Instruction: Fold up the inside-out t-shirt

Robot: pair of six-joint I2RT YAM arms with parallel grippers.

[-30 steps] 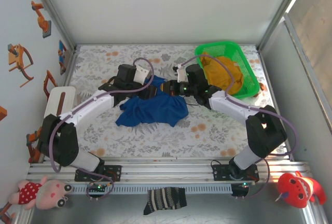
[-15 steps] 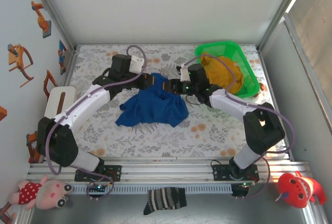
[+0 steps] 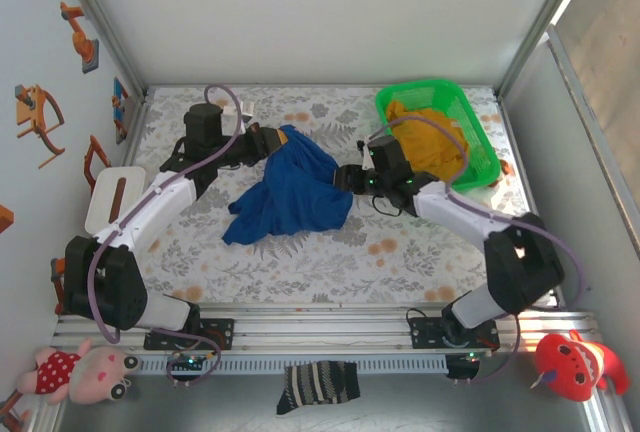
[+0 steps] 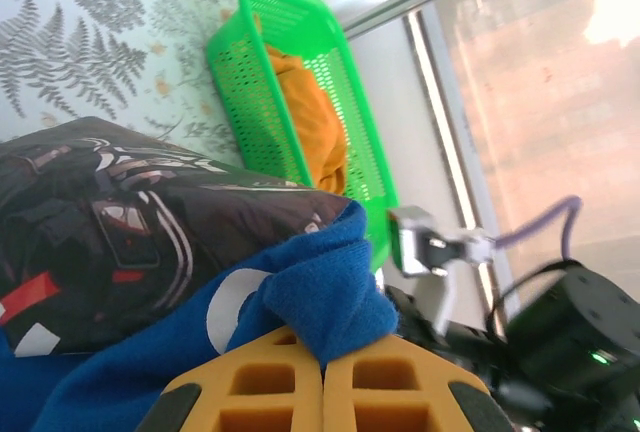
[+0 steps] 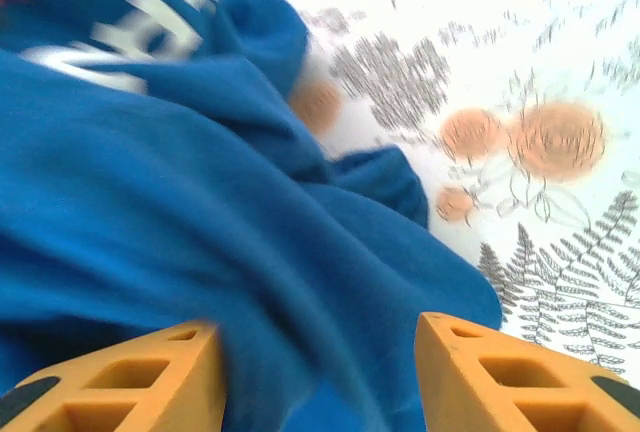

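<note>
Right now I am pinching a fold of the blue t-shirt [image 3: 295, 192] in my left pincer [image 3: 272, 139]. From the left wrist I am seeing its yellow pads [image 4: 270, 392] pressing tight together with the cloth bunched between them. I am holding that end up at the far side of the table [image 3: 400, 242], left of the green basket [image 3: 480, 142] with the yellow garment [image 3: 430, 142] in it.

The rest of the shirt is lying as a crumpled heap on the table. Its long axis is running from my left pincer at the far end down toward the near left. White lettering is showing on the cloth in the right wrist view, though blurred.

My right pincer [image 3: 343, 178] is hovering at the right edge of the heap, with its fingers standing roughly half apart. It is gripping nothing; blue cloth is lying between and under the fingers. Whether the tips are touching it I cannot tell.

The loose side of the shirt is lying straight ahead of my right pincer and below it. My right arm is the nearer one to that side, but I am judging that its coming move is toward the end my left pincer is holding, to close near it.
</note>
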